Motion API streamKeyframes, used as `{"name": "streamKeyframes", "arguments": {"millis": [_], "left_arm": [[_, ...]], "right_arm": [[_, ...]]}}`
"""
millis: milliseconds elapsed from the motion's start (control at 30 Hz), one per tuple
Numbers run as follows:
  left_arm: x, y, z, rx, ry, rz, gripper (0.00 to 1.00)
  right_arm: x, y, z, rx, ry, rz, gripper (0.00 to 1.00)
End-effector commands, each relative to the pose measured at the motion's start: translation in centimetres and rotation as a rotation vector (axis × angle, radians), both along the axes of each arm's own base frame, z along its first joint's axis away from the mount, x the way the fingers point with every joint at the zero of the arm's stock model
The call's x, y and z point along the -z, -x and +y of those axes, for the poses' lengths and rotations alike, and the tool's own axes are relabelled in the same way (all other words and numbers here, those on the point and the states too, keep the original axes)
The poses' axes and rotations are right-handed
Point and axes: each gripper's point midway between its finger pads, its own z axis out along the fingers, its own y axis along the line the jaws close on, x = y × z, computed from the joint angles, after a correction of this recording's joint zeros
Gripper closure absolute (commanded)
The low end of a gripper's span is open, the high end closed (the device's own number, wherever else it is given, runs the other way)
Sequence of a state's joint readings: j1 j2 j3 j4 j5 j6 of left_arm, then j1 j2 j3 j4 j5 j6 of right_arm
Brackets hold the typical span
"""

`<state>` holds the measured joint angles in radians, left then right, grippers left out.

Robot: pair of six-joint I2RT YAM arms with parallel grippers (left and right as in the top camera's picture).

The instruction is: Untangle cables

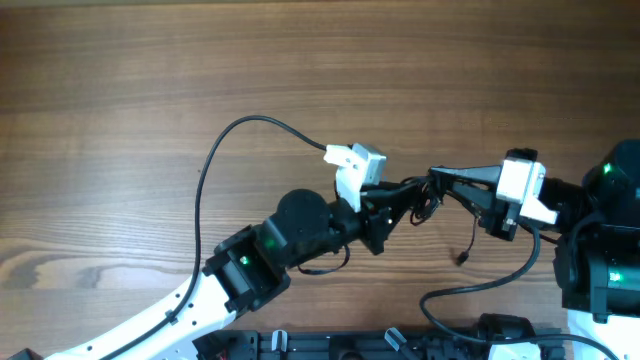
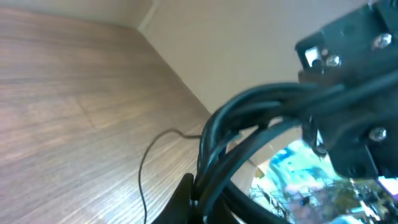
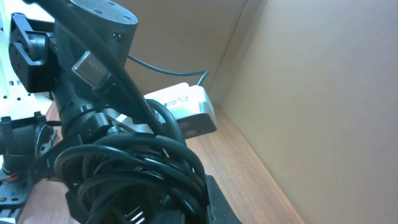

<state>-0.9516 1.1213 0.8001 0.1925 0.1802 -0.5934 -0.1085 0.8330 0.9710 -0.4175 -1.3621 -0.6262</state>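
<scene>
The fingers of the left gripper (image 1: 392, 203) are pinching narrow on the cables (image 1: 418, 198), and the right gripper (image 1: 437, 179) is pinching them from the opposite side, its tips meeting in a point on the bunch. I am reading both grips partly from the wrist views, where black loops are spilling out past a left finger (image 2: 181, 200) and a right finger (image 3: 219, 200). The bunch is hanging strung between the two grippers, seemingly off the table (image 1: 120, 120), with its long axis running left to right. Both grippers are touching it, so neither is nearer. A loose end with a plug (image 1: 465, 257) is dangling on the right arm's side. I am judging that drawing apart along that axis is what opens the loops.
</scene>
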Motion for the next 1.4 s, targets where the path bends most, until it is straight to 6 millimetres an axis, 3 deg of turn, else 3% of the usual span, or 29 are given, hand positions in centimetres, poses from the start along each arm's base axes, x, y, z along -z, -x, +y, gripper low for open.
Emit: {"name": "streamKeyframes", "arguments": {"millis": [0,133,333,533,767,900,1067,1133,1367], "left_arm": [[-2.4,-2.2,1.0,-0.120,0.081,-0.034,0.96],[-4.6,-2.2,1.0,-0.119,0.153,-0.082,0.96],[-4.9,-2.2,1.0,-0.114,0.158,-0.103,0.96],[-5.0,2.2,-1.0,0.170,0.103,-0.273,0.96],[-3.8,2.8,-1.9,0.236,0.086,-0.252,0.95],[-4.1,4.2,-2.1,0.319,0.105,-0.262,0.85],[-4.2,4.8,-2.1,0.350,0.113,-0.267,0.81],[-3.9,4.7,-2.2,0.352,0.096,-0.283,0.96],[-3.4,4.6,-2.1,0.350,0.074,-0.292,0.96]], "right_arm": [[-0.6,2.0,0.6,-0.104,-0.046,0.062,0.96],[-0.6,2.0,0.6,-0.102,-0.052,0.088,0.96],[-0.6,1.9,0.6,-0.098,-0.056,0.106,0.96],[-0.6,2.0,0.6,-0.102,-0.057,0.104,0.96],[-0.8,2.4,0.7,-0.131,-0.063,0.098,0.96],[-1.0,2.4,0.7,-0.131,-0.059,0.077,0.96],[-1.4,1.7,0.6,-0.127,-0.065,0.084,0.96],[-1.5,1.2,0.5,-0.126,-0.074,0.112,0.96],[-1.8,1.1,0.5,-0.133,-0.078,0.119,0.96]]}}
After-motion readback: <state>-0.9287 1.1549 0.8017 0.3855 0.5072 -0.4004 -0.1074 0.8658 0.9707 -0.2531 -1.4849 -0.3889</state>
